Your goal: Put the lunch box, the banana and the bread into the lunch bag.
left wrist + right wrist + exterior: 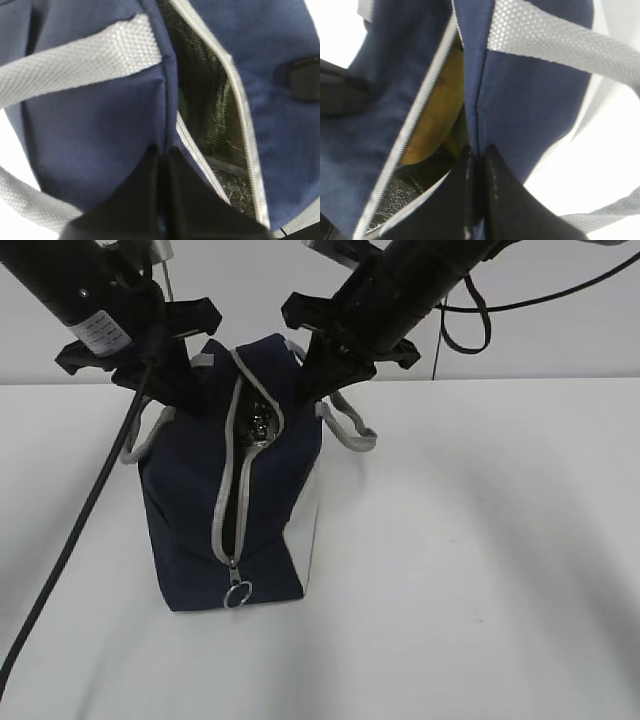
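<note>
The navy lunch bag (190, 510) stands upright on the white table, its grey zipper (232, 490) open along the top and partway down the front. My left gripper (188, 402) is shut on the bag's left top edge (150, 100); its closed tips show in the left wrist view (163, 151). My right gripper (312, 390) is shut on the right top edge, also seen in the right wrist view (477, 149). Through the opening I see the golden-brown bread (437, 110) against the silver lining (395, 195). The lunch box is hidden. I cannot make out the banana with certainty.
The ring pull (237, 595) hangs at the bag's lower front. Grey handles (350, 430) droop on both sides. A black cable (70, 540) trails over the table's left side. The white table (480, 560) stretches to the right of the bag.
</note>
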Robot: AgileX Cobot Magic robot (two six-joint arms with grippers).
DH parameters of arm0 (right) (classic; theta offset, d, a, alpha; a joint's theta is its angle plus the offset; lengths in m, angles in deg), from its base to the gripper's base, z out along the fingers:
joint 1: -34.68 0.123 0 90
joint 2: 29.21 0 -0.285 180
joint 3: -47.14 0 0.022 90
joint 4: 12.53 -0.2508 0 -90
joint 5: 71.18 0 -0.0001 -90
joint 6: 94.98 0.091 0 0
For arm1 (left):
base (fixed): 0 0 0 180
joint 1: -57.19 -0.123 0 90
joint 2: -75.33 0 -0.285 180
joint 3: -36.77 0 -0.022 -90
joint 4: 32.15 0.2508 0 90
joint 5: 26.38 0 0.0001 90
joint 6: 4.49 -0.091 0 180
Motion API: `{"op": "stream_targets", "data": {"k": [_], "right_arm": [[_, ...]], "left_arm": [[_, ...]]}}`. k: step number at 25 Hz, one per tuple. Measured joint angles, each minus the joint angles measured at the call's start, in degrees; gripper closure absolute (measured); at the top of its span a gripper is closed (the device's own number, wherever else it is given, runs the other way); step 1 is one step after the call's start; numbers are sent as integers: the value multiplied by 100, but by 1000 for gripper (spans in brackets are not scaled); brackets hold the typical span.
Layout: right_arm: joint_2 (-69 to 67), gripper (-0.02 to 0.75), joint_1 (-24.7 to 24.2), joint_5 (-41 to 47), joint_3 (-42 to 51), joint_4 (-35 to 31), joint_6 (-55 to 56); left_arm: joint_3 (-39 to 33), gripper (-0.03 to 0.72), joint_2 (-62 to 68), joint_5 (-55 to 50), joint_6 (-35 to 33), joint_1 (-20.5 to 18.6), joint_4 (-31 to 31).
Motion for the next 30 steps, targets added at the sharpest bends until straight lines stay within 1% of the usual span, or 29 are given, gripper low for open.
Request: {"op": "stream_targets", "data": {"k": [4,7,11,14,17,21,24,27,30], "right_arm": [[279,735,0,54,0,277,118],[431,736,0,261,0,513,185],[573,736,0,422,0,652,274],[691,736,0,462,0,759,419],[796,736,0,484,0,1100,619],[948,736,0,504,0,1396,711],[1085,736,0,527,0,1612,736],[1216,736,0,541,145,1704,736],[1452,736,0,371,513,1716,736]], "left_arm": [[36,688,0,105,-5,185,-38],[250,688,2,123,-11,315,-38],[543,688,31,134,-16,433,-21],[613,688,64,141,-21,488,-26],[625,689,100,147,-21,522,-52],[655,689,236,149,-21,527,-382],[729,689,353,154,-21,551,-461],[793,689,396,222,-21,635,-462],[841,689,402,250,-21,731,-462]]}}
